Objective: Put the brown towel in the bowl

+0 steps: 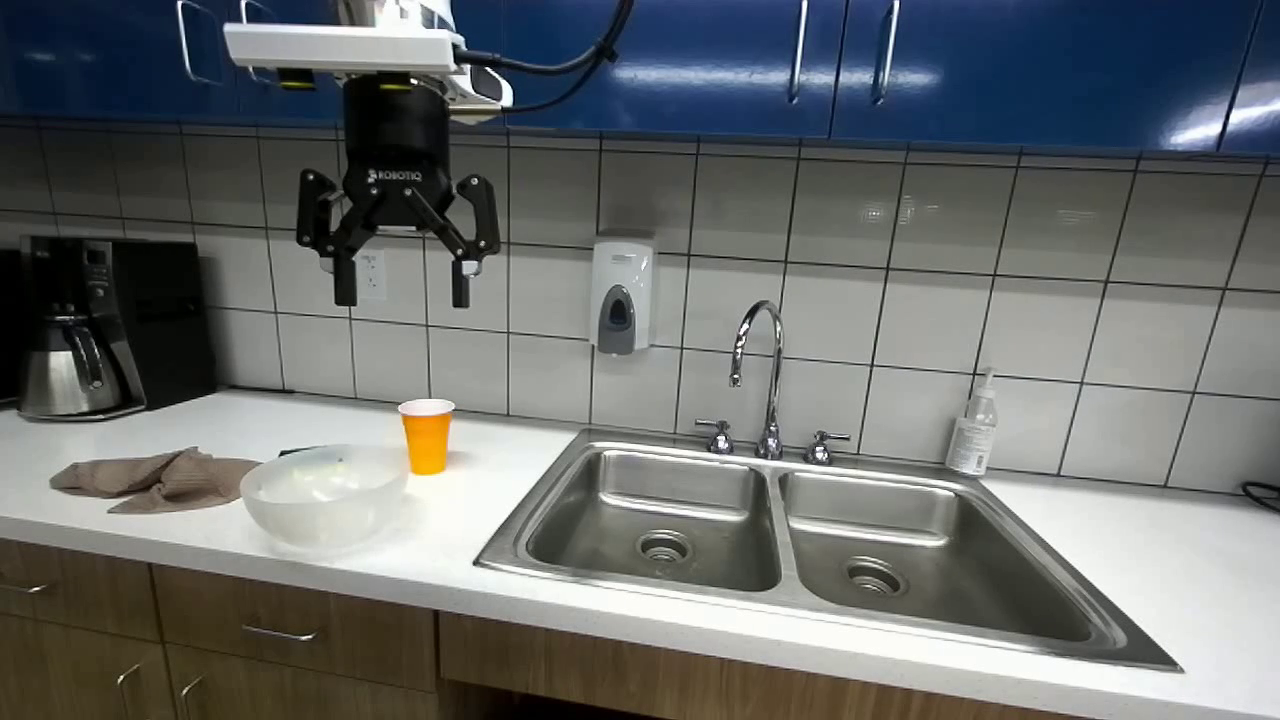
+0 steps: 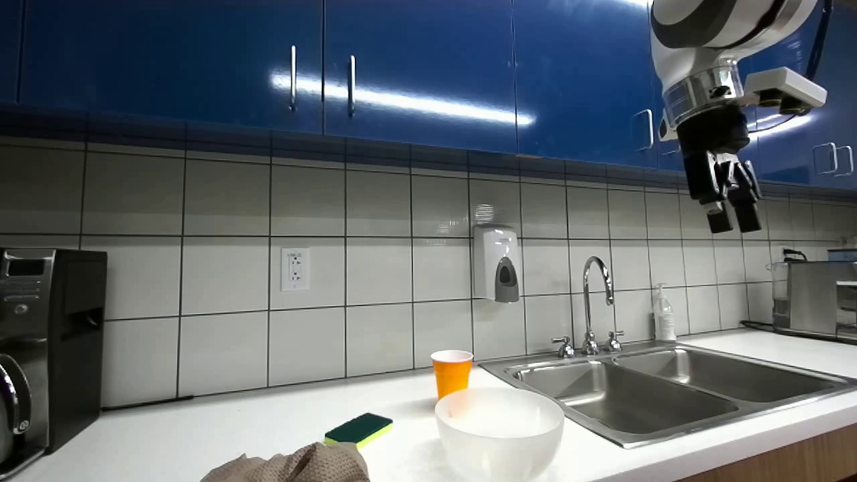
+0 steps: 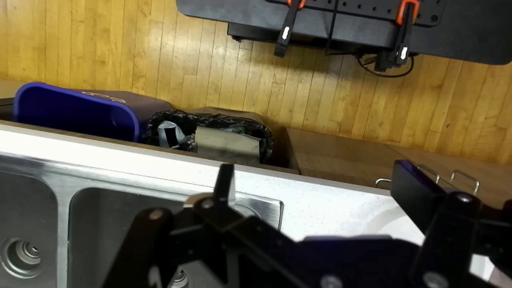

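The brown towel (image 1: 180,480) lies crumpled on the white counter, left of the bowl in an exterior view; only its top part (image 2: 294,465) shows at the bottom edge in an exterior view. The translucent white bowl (image 1: 320,510) stands upright beside it and also shows in an exterior view (image 2: 499,442). No towel is seen inside it. My gripper (image 1: 403,290) hangs high above the counter, fingers pointing down, wide open with nothing between them. It also shows in an exterior view (image 2: 734,219). In the wrist view, the open fingers (image 3: 316,180) frame counter, and part of a pale curved rim shows beside a finger.
An orange cup (image 1: 428,440) stands behind the bowl. A green and yellow sponge (image 2: 359,428) lies near the towel. A double sink (image 1: 780,590) with a tall faucet (image 1: 770,400) is to the right. A coffee maker (image 1: 110,325) stands at the left; blue cabinets (image 1: 680,60) hang above.
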`<control>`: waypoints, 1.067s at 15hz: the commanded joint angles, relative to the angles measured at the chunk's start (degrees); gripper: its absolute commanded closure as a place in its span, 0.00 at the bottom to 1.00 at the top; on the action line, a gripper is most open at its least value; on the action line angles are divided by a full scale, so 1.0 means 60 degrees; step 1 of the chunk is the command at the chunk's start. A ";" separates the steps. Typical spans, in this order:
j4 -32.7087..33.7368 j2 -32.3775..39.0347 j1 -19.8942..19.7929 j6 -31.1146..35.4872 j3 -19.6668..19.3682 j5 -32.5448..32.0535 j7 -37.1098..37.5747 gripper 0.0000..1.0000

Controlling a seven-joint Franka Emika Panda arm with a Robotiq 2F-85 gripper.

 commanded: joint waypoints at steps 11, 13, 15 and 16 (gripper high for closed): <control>-0.0978 -0.0128 0.0712 0.0801 0.0972 0.0190 0.0814 0.00; -0.1066 -0.0135 0.0886 0.0956 0.1131 0.0239 0.0948 0.00; -0.1109 -0.0071 0.1087 0.1175 0.1258 0.0367 0.1007 0.00; -0.1122 -0.0027 0.1172 0.1288 0.1322 0.0440 0.1024 0.00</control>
